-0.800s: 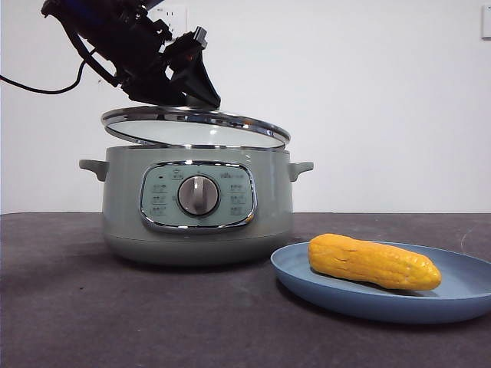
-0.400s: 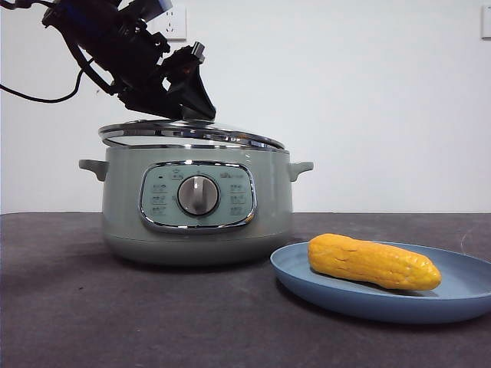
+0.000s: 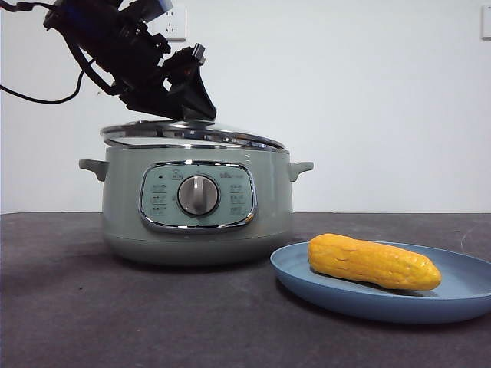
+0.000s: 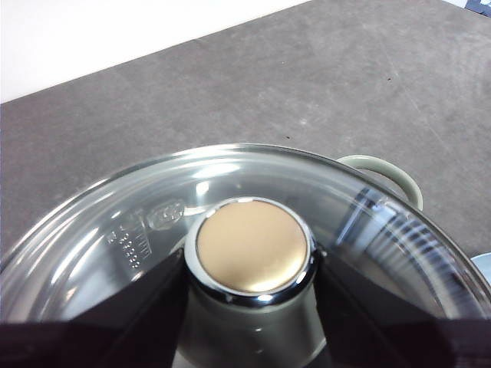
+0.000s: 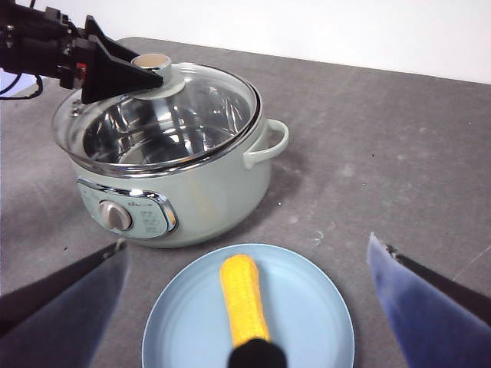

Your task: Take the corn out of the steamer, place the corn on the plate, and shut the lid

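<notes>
Resting almost level on the steamer [image 3: 198, 207], the lid [image 3: 192, 132] is held at its knob [image 4: 253, 247] by the closed left pincer [image 4: 252, 295] directly above; the corn [image 3: 373, 261] lies on the plate [image 3: 460, 295].

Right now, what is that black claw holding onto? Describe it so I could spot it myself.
Find the big sage-green steamer on the dark table. On top sits a domed glass lid with a chrome rim. At its centre is a round pale knob ringed in chrome, with the left gripper closed around its stem.
</notes>
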Robot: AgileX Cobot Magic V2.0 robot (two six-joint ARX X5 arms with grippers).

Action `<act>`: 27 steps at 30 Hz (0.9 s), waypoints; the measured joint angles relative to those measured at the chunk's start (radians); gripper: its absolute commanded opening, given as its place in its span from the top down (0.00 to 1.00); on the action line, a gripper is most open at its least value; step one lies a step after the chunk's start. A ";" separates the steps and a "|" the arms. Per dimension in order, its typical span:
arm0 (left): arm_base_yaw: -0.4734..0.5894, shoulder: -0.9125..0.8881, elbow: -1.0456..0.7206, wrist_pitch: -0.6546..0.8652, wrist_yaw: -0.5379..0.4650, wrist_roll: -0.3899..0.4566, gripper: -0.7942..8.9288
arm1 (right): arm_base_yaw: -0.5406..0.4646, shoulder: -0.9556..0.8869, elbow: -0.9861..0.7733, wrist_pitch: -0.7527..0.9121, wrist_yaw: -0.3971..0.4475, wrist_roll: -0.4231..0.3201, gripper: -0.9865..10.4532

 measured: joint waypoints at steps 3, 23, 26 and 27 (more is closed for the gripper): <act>0.000 0.009 0.000 0.010 0.006 -0.001 0.93 | 0.000 0.000 0.000 0.000 0.000 0.000 0.42; -0.002 0.026 0.026 -0.041 0.008 0.000 0.31 | 0.000 0.000 0.000 -0.008 0.000 0.000 0.42; -0.002 0.026 0.024 -0.050 0.009 -0.009 0.31 | 0.000 0.000 0.000 -0.008 0.000 0.000 0.42; -0.002 0.025 0.024 -0.051 0.009 -0.012 0.31 | 0.000 0.000 0.000 -0.008 0.000 0.000 0.42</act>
